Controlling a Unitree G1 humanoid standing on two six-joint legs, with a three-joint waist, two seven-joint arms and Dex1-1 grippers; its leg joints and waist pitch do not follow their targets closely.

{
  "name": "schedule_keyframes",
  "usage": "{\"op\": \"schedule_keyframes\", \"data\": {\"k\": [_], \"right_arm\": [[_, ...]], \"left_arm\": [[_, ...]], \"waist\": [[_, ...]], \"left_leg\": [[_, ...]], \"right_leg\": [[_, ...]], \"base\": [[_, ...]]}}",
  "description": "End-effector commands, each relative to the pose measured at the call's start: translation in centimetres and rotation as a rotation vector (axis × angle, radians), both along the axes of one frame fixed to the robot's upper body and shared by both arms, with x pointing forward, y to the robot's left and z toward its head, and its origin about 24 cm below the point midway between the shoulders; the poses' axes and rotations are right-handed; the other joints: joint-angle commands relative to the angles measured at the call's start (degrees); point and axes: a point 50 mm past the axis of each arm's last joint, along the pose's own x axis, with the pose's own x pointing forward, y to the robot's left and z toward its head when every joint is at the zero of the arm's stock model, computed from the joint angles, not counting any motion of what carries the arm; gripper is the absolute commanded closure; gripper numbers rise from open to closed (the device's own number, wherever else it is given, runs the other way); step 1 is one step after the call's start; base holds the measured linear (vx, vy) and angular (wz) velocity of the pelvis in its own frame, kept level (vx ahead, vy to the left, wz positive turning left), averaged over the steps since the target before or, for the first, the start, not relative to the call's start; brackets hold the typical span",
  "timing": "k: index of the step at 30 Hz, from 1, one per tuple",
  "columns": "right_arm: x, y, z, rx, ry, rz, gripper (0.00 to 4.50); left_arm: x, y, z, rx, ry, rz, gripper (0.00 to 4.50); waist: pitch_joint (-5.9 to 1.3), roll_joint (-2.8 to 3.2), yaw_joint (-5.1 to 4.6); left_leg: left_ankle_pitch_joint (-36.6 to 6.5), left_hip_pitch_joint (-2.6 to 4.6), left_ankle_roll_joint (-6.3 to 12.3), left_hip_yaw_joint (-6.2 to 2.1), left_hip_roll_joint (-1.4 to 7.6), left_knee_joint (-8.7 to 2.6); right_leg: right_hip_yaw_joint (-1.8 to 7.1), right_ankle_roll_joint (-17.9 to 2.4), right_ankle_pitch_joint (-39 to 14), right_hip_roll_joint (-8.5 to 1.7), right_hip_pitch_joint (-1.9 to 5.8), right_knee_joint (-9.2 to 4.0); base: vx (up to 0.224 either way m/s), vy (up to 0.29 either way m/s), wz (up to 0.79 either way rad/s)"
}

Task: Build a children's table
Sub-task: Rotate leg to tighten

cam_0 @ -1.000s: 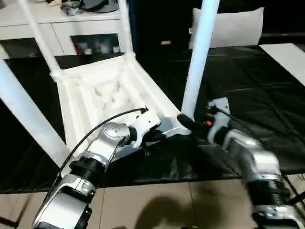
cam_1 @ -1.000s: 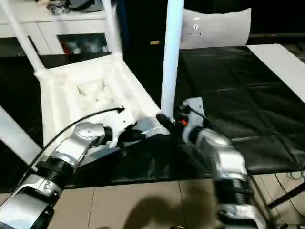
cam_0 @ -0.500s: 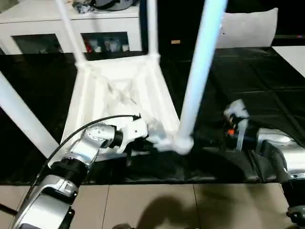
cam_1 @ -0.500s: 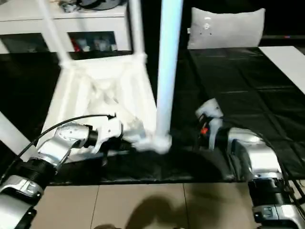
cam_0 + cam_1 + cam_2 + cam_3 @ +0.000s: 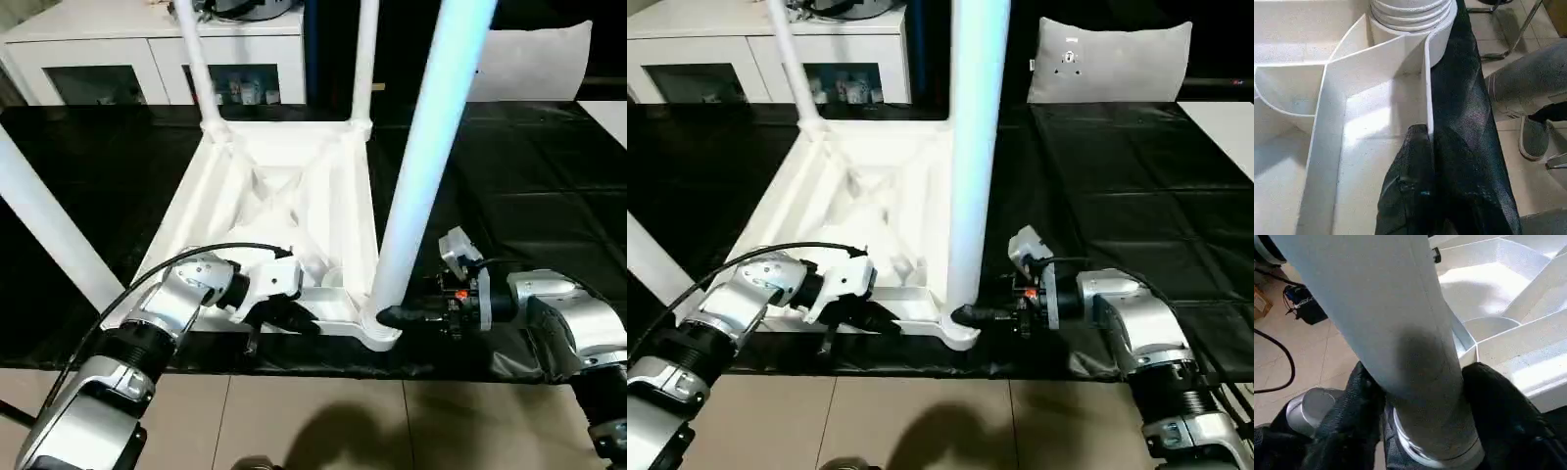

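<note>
Black cloth covers the work table (image 5: 549, 176), with white cabinets (image 5: 147, 64) along the far wall and a grey cushion (image 5: 1112, 59) at the far right; on the cloth lies the children's table top (image 5: 284, 206), upside down with its ribbed underside facing up, its near edge close to the work table's near edge; legs stand in its corner sockets, two at the far corners (image 5: 201, 73) and (image 5: 364, 59), one at the near left (image 5: 44, 230), and the near-right leg (image 5: 421, 166) rising tall from the socket (image 5: 377, 328) at the near-right corner.

The left gripper (image 5: 294, 315) is fully closed, its fingers (image 5: 1413, 161) pinched on the thin rim wall of the near edge, just left of that socket; this looks like a steadying hold on the top.

The right gripper (image 5: 392, 316) reaches in level from the right, one finger (image 5: 1359, 396) on each side of the near-right leg's base just above the socket; the fingers lie close against the tube, but whether they are pressing it or just bracketing it I cannot tell.

The leg's long axis runs upright, across the level right gripper, which is the arm placed to work it; any seating or twisting would, I judge, turn about that upright axis while the left holds the top still.
</note>
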Motion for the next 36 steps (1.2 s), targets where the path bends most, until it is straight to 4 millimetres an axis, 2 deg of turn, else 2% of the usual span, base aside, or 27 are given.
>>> {"op": "schedule_keyframes", "data": {"k": [1,2,6,7,8,9,11,12,13,14,15,16,17,18,20,21,24,26,27,30,31,32,33,34,35,36], "right_arm": [[0.1,0.2,0.4,0.007,0.003,0.035,2.08],[0.0,0.2,0.4,0.015,0.006,0.039,2.23],[-0.5,0.5,0.4,0.06,0.026,0.044,2.35],[-0.7,0.7,0.4,0.075,0.029,0.04,2.36],[-0.8,0.9,0.4,0.085,0.03,0.033,2.36],[-1.0,1.2,0.3,0.108,0.03,0.012,2.36],[-0.9,1.9,-0.2,0.095,0.015,-0.062,2.38],[-0.7,2.2,-0.4,0.081,-0.002,-0.102,2.38],[-0.4,2.5,-0.6,0.065,-0.01,-0.158,2.38],[0.2,3.0,-1.0,0.041,-0.016,-0.246,2.39],[1.2,3.8,-1.7,-0.003,-0.013,-0.404,2.39],[1.2,3.9,-1.7,-0.005,-0.012,-0.413,2.39],[2.1,4.4,-2.2,-0.037,-0.002,-0.546,2.39],[2.3,4.5,-2.3,-0.046,0.001,-0.592,2.4],[3.5,5.3,-2.3,-0.03,0.01,-0.755,2.41],[3.6,5.5,-2.3,-0.025,0.013,-0.779,2.42],[4.2,6.3,-2.2,-0.024,-0.023,-0.841,2.42],[4.2,6.6,-2.1,-0.009,-0.054,-0.828,2.42],[4.1,6.7,-2.1,0.009,-0.054,-0.825,1.87],[3.8,6.4,-2.0,0.011,-0.065,-0.812,1.55],[3.8,6.3,-2.1,0.01,-0.069,-0.812,1.55],[3.6,5.6,-2.0,0.023,-0.07,-0.803,1.31],[3.5,5.4,-2.0,0.028,-0.071,-0.798,1.27],[3.4,4.8,-1.9,0.026,-0.076,-0.784,1.27],[3.2,4.1,-1.9,0.021,-0.08,-0.769,1.09],[3.1,3.6,-1.8,0.015,-0.08,-0.759,0.96]], "left_arm": [[-0.3,-0.7,-0.2,0.042,0.0,-0.071,4.5],[-0.3,-0.6,-0.2,0.044,-0.001,-0.067,4.5],[-0.2,-0.6,-0.3,0.019,0.011,-0.019,4.5],[-0.1,-0.6,-0.3,0.011,0.009,0.006,4.5],[-0.1,-0.7,-0.3,0.006,0.008,0.022,4.5],[0.0,-0.8,-0.3,-0.003,0.007,0.055,4.5],[0.1,-0.9,-0.5,-0.01,0.009,0.122,4.5],[0.2,-1.1,-0.5,-0.019,0.008,0.151,4.5],[0.3,-1.3,-0.5,-0.036,0.009,0.179,4.5],[0.5,-1.7,-0.4,-0.055,0.004,0.226,4.5],[0.9,-2.4,-0.2,-0.086,-0.001,0.31,4.5],[0.9,-2.4,-0.2,-0.088,-0.001,0.317,4.5],[1.3,-3.0,0.0,-0.11,0.0,0.392,4.5],[1.4,-3.2,0.0,-0.118,-0.002,0.414,4.5],[2.1,-3.8,0.3,-0.136,-0.024,0.523,4.5],[2.3,-4.0,0.3,-0.138,-0.028,0.542,4.5],[3.1,-4.4,0.7,-0.153,-0.055,0.659,4.5],[3.2,-4.6,0.8,-0.157,-0.059,0.671,4.5],[3.1,-4.7,0.8,-0.149,-0.072,0.662,4.5],[2.8,-4.6,0.7,-0.125,-0.094,0.632,4.5],[2.8,-4.6,0.6,-0.122,-0.096,0.629,4.5],[2.5,-4.3,0.4,-0.109,-0.109,0.603,4.5],[2.4,-4.2,0.4,-0.104,-0.113,0.595,4.5],[2.4,-4.0,0.3,-0.099,-0.111,0.588,4.5],[2.2,-3.9,0.2,-0.096,-0.106,0.575,4.5],[2.1,-3.8,0.2,-0.096,-0.103,0.558,4.5]], "waist": [[-4.03,-1.03,-0.26],[-4.06,-1.0,-0.24],[-4.06,-1.01,-0.24],[-4.03,-1.31,-0.16],[-4.03,-1.22,-0.01],[-4.09,-1.46,-0.1],[-3.9,-1.25,0.06],[-3.69,-1.29,-0.22],[-3.49,-1.35,-0.43],[-3.24,-1.17,-0.85],[-3.12,-1.29,-1.63],[-3.04,-1.24,-1.95],[-3.0,-1.07,-2.49],[-2.99,-1.02,-4.14],[-2.93,-0.83,-4.97],[-3.06,-0.81,-6.09],[-3.15,-0.74,-6.75],[-3.33,-0.7,-6.63],[-3.4,-0.69,-6.57],[-3.53,-0.75,-6.47],[-3.57,-0.25,-6.33],[-3.71,-0.42,-6.17],[-3.75,-0.43,-6.14],[-3.81,-0.27,-5.97],[-3.87,-0.39,-5.89],[-3.95,-0.23,-5.72]], "left_leg": [[-6.92,-0.1,4.59,-0.65,3.25,-3.63],[-6.64,-0.12,4.64,-0.68,3.28,-3.62],[-6.53,-0.15,4.77,-0.63,3.25,-3.57],[-6.3,-0.12,4.83,-0.6,3.25,-3.58],[-6.21,-0.05,4.87,-0.58,3.31,-3.57],[-5.96,-0.06,4.87,-0.54,3.31,-3.55],[-6.24,-0.1,4.31,-0.69,3.48,-3.76],[-7.03,-0.25,4.12,-0.68,3.33,-3.9],[-8.97,0.14,3.32,-0.51,2.9,-3.91],[-10.15,0.17,2.51,-0.61,2.64,-4.01],[-10.71,0.15,1.33,-0.68,2.58,-4.12],[-11.07,0.11,0.72,-0.88,2.41,-4.19],[-11.78,-0.13,0.13,-1.07,2.23,-4.25],[-14.37,0.23,-0.4,-1.25,1.94,-4.13],[-15.53,0.22,0.15,-1.24,1.78,-4.01],[-16.3,0.35,0.55,-1.31,1.52,-3.73],[-16.12,0.32,1.84,-1.32,1.76,-4.03],[-15.41,0.19,2.7,-1.19,2.03,-4.17],[-14.4,-0.11,3.01,-1.27,2.16,-4.3],[-13.1,-0.34,3.63,-1.24,2.43,-4.4],[-12.94,0.06,3.59,-1.04,2.49,-4.26],[-11.88,-0.17,3.82,-1.09,2.42,-4.23],[-11.32,-0.31,4.11,-1.08,2.53,-4.27],[-10.84,-0.27,4.51,-0.98,2.51,-4.15],[-9.75,-0.48,4.83,-0.91,2.38,-4.05],[-9.15,-0.51,5.01,-0.94,2.39,-4.02]], "right_leg": [[3.27,-9.31,-17.65,-4.08,3.43,-3.62],[3.29,-9.49,-17.05,-4.11,3.48,-3.53],[3.3,-9.84,-16.3,-4.11,3.48,-3.47],[3.32,-9.71,-16.68,-4.15,3.53,-3.46],[3.36,-9.4,-17.18,-4.16,3.44,-3.57],[3.38,-9.39,-17.05,-4.13,3.48,-3.46],[3.41,-9.01,-18.08,-4.22,3.36,-3.55],[3.28,-8.59,-19.62,-4.14,3.36,-3.77],[3.05,-6.98,-24.71,-4.18,3.17,-4.63],[2.88,-5.6,-28.8,-4.23,3.14,-5.13],[2.78,-4.42,-31.01,-4.12,3.03,-5.42],[2.45,-3.91,-32.1,-4.1,3.06,-5.55],[2.19,-3.09,-33.21,-4.06,3.28,-5.69],[1.61,-1.57,-35.55,-3.92,3.04,-6.49],[1.45,-1.05,-36.0,-3.81,2.99,-6.91],[1.0,-1.1,-35.99,-3.77,2.88,-7.32],[1.3,-2.05,-32.41,-3.5,2.88,-7.15],[1.79,-3.35,-29.24,-3.67,2.95,-6.65],[2.05,-4.23,-27.01,-3.69,3.21,-6.21],[2.44,-5.83,-23.17,-3.7,3.42,-5.55],[2.64,-6.51,-22.29,-3.73,3.13,-5.69],[2.72,-7.24,-20.46,-3.77,3.49,-5.25],[2.78,-7.57,-19.6,-3.77,3.62,-5.08],[2.78,-7.91,-19.11,-3.78,3.6,-4.99],[2.77,-8.07,-18.57,-3.8,3.8,-4.91],[2.76,-8.19,-18.12,-3.8,3.85,-4.87]], "base": [[0.0,0.0,0.0],[0.0,0.0,0.0],[0.0,0.0,0.0],[0.0,0.0,0.0],[0.0,0.0,0.0],[0.0,0.0,0.0],[0.0,0.0,0.0],[0.0,0.0,0.0],[0.0,0.0,0.0],[0.0,0.0,0.0],[0.0,0.0,0.0],[0.0,0.0,0.0],[0.0,0.0,0.0],[0.0,0.0,0.0],[0.0,0.0,0.0],[0.0,0.0,0.0],[0.0,0.0,0.0],[0.0,0.0,0.0],[0.0,0.0,0.0],[0.0,0.0,0.0],[0.0,0.0,0.0],[0.0,0.0,0.0],[0.0,0.0,0.0],[0.0,0.0,0.0],[0.0,0.0,0.0],[0.0,0.0,0.0]]}}
